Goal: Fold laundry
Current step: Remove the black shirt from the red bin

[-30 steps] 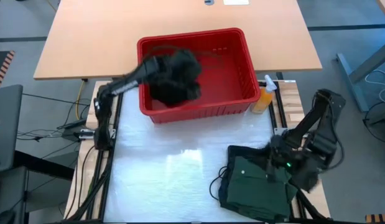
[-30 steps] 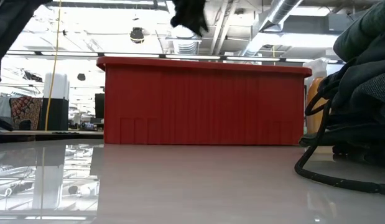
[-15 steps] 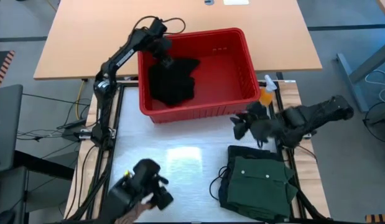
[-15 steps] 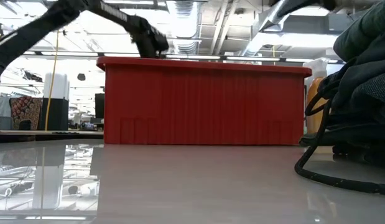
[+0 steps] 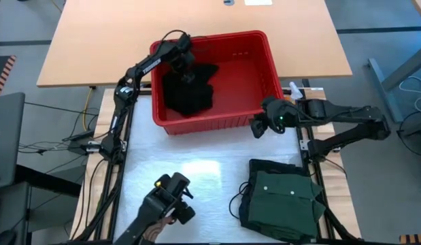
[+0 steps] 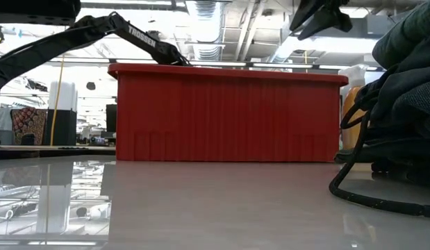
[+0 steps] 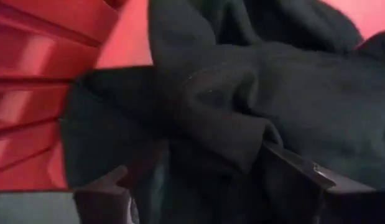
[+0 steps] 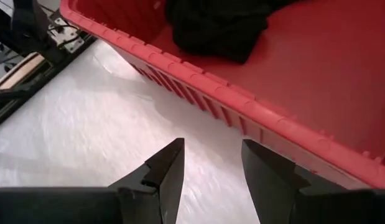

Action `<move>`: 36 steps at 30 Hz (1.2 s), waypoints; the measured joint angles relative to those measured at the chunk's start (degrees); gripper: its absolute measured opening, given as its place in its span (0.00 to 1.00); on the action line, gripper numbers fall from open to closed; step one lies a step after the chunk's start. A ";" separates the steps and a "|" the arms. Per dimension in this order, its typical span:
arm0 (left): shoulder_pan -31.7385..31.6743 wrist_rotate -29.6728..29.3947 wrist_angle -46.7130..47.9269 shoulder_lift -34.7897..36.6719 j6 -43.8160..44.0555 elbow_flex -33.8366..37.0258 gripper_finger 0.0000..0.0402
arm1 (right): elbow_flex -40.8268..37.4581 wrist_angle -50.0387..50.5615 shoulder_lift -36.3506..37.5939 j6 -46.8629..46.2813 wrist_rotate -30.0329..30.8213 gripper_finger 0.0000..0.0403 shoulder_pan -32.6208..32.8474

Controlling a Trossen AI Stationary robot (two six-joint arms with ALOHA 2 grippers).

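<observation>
A black garment (image 5: pixel 191 94) lies crumpled in the left half of the red basket (image 5: pixel 217 122), resting on its floor. My left gripper (image 5: pixel 183 64) reaches down into the basket from its far left corner. It is open, with the black cloth (image 7: pixel 229 106) bunched between its fingers. A green buttoned shirt (image 5: pixel 283 199) lies folded on a dark pile at the table's near right. My right gripper (image 5: pixel 258 128) hovers open over the white cover, just before the basket's near wall (image 8: pixel 198 87), with nothing between its fingers (image 8: pixel 170 165). My left gripper comes at the black garment from above, slanting down. Its open fingers are sunk into the crumpled cloth, and a fold (image 7: pixel 242 149) lies over one fingertip (image 7: pixel 298 177). The garment rests on the basket's floor, slack. Which layers lie between the fingers I cannot tell.
An orange spray bottle (image 5: pixel 290 109) stands at the basket's right end. A black cord (image 5: pixel 234 204) loops out from the green pile. A hand with a dark device (image 5: pixel 168 203) comes in over the near edge. The white cover (image 5: pixel 203 170) is bare between the basket and the pile.
My left gripper has swung toward the basket's far left corner and come down into the basket onto the black garment. My right gripper has swung from over the green pile toward the basket's near right corner. A hand with a dark device has come in at the near edge.
</observation>
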State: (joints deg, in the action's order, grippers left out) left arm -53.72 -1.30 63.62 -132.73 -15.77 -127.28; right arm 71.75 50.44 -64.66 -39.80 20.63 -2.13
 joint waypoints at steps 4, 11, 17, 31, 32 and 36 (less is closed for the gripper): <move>1.00 1.05 1.06 -0.55 0.15 0.08 0.46 | 0.00 0.96 -0.13 1.81 -1.14 0.46 0.23; 2.74 9.01 7.50 -0.40 0.00 -1.34 0.04 | 0.00 5.28 -0.20 2.37 -1.23 0.46 3.54; 6.16 24.98 8.11 7.17 3.08 -7.71 0.01 | 0.00 7.38 -0.20 1.93 -1.19 0.46 7.57; 41.78 21.36 -17.70 43.92 15.52 -6.35 0.00 | 0.00 5.49 -0.11 6.63 3.76 0.46 22.42; 46.35 21.04 -18.17 45.53 15.33 -6.36 0.00 | 0.00 3.41 -0.11 6.73 3.85 0.46 23.78; 65.17 13.56 -17.41 48.77 12.19 -6.34 0.00 | -0.02 -6.74 -0.29 8.48 6.01 0.46 29.35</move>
State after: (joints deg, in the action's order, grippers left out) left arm 11.45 12.26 46.21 -83.95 -3.58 -133.62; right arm 71.72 43.70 -64.96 -31.31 26.64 27.22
